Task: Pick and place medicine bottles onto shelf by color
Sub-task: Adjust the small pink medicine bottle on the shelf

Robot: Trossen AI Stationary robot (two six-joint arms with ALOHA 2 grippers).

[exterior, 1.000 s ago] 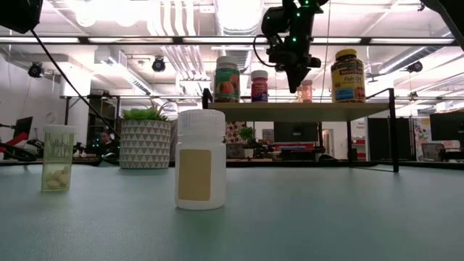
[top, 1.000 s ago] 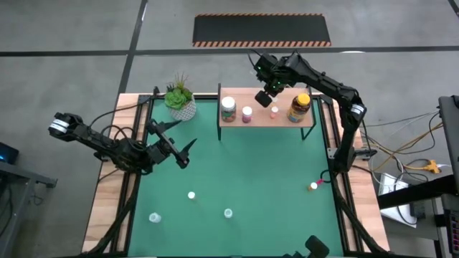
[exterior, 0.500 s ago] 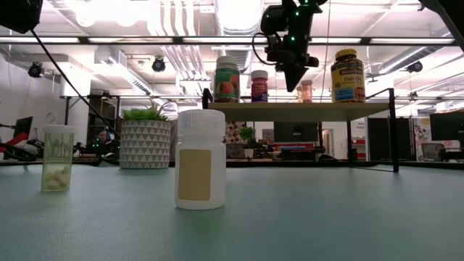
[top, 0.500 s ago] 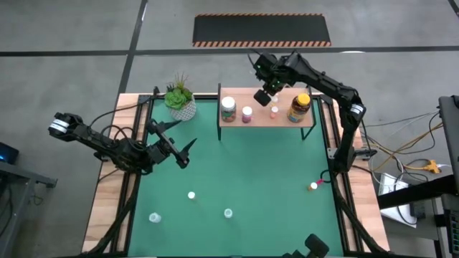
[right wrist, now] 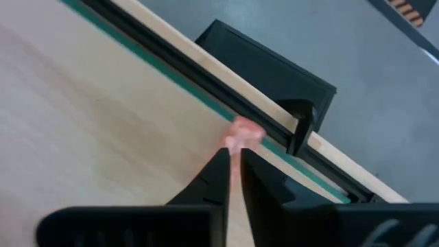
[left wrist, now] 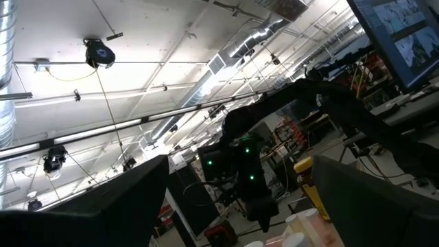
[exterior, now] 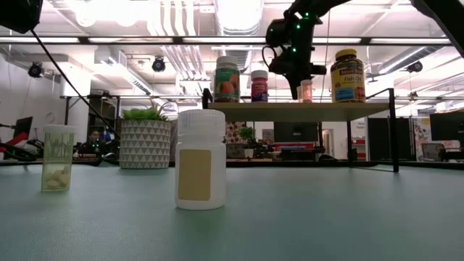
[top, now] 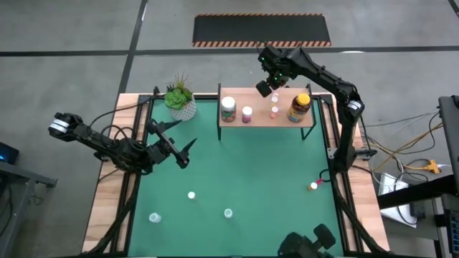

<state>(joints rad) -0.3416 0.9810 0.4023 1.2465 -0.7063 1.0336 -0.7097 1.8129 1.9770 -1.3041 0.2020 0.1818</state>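
Right gripper (top: 265, 89): above the shelf's (top: 283, 119) far edge, fingers almost together, holding nothing.
Pink bottle (top: 274, 110): upright on the shelf, at the gripper's 5 o'clock.
Left gripper (top: 177, 147): fingers wide apart, over the mat (top: 251, 179) at 9 o'clock.
Loose bottles (top: 191, 194): near mat's 6 o'clock edge.

The green-topped table (top: 251, 172) carries the shelf (top: 308, 120) at its far edge, a potted plant (top: 180, 100), 3 small bottles (top: 191, 195) near the front and 1 orange bottle (top: 313, 186) at the right. On the shelf stand 6 bottles (top: 228, 109).
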